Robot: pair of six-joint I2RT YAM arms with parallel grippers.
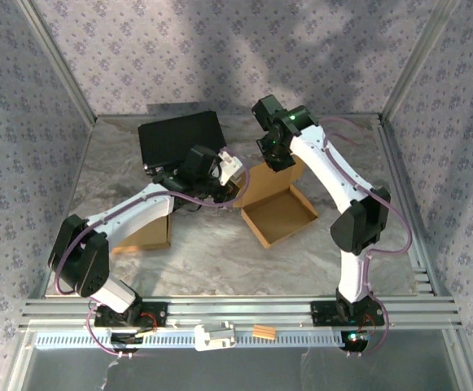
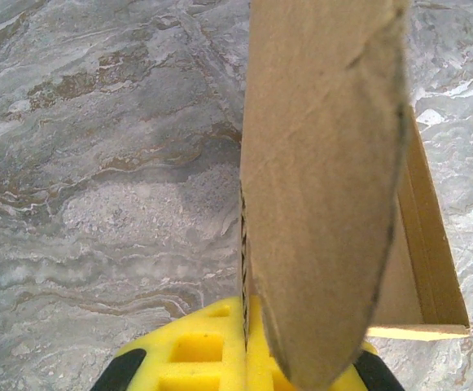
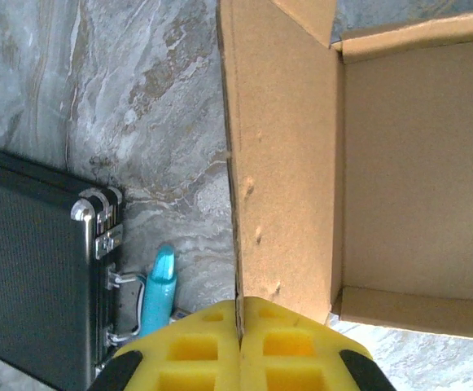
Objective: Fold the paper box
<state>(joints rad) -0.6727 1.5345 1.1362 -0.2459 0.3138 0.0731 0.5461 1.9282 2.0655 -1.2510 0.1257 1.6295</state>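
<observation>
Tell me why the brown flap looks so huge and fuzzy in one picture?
Left wrist view: the flap is very close to the lens, so it looks giant with soft edges, while the table behind stays sharper. Right wrist view: the box and case look crisp. Top view: blotchy shadows on the back wall.

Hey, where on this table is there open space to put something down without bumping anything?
The widest bare patch of table lies between the paper box and the near rail. The far right corner, beyond the right arm, is bare too. Crowded: the middle, where the left gripper and right gripper clamp the box beside the black case.
</observation>
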